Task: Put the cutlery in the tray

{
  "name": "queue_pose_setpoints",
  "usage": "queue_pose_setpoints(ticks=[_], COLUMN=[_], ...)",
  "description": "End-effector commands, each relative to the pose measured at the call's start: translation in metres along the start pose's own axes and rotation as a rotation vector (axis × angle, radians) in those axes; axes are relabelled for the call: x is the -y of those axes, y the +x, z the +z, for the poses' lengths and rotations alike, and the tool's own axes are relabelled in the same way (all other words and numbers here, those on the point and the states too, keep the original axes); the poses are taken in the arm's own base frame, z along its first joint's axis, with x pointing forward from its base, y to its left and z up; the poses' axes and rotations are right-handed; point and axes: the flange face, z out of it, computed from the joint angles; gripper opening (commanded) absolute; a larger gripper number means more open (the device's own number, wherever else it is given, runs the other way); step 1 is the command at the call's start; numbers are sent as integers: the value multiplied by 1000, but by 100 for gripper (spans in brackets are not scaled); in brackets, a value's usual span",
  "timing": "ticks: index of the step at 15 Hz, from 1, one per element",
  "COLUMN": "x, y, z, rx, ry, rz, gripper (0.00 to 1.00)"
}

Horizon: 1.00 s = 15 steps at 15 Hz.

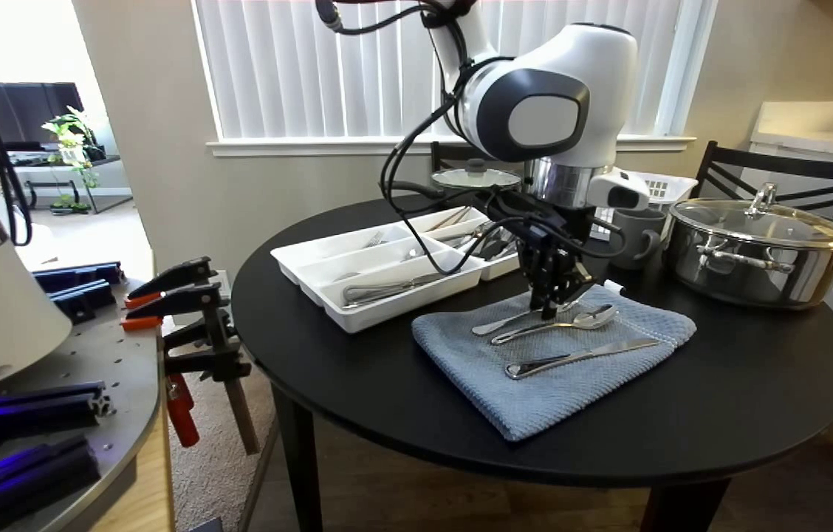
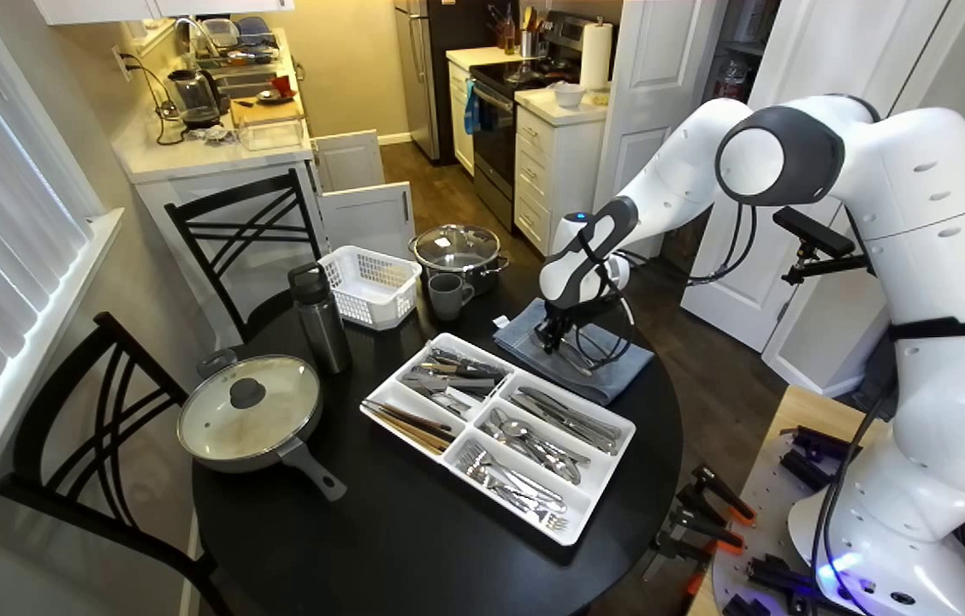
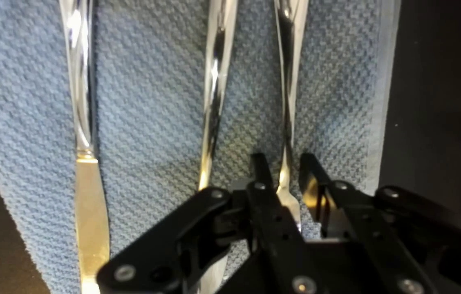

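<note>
Silver cutlery (image 3: pixel 215 77), white tray (image 1: pixel 409 301)

a home's dining area, open to a kitchen: in an exterior view, a round black table (image 2: pixel 320 556) with chairs (image 2: pixel 93 522) stands near, an oven range (image 2: pixel 493 141) and refrigerator (image 2: pixel 441 94) far off, an electric kettle (image 2: pixel 194 97) on the counter (image 2: pixel 157 160) at far left.

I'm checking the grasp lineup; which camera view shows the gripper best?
The wrist view: close up, it shows the open gripper, its fingers on either side of a silver utensil on the blue towel. Both exterior views show it smaller, from farther off, the finger gap hard to make out.
</note>
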Motion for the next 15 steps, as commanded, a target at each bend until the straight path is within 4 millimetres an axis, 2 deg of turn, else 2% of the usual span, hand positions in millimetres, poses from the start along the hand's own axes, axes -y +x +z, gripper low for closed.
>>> queue_pose_setpoints(ticks=[1,5,7,9,11,15], x=[-3,-1,1,2,2,4], y=[-13,-21,-24,-27,-28,-33], z=[-10,-38,-58,-74,-79,-70], rx=[14,-30,-55,-69,-62,-34], ry=[30,44,52,60,63,60], rz=[1,4,-1,-2,2,1], gripper=[29,30,6,0,0,0])
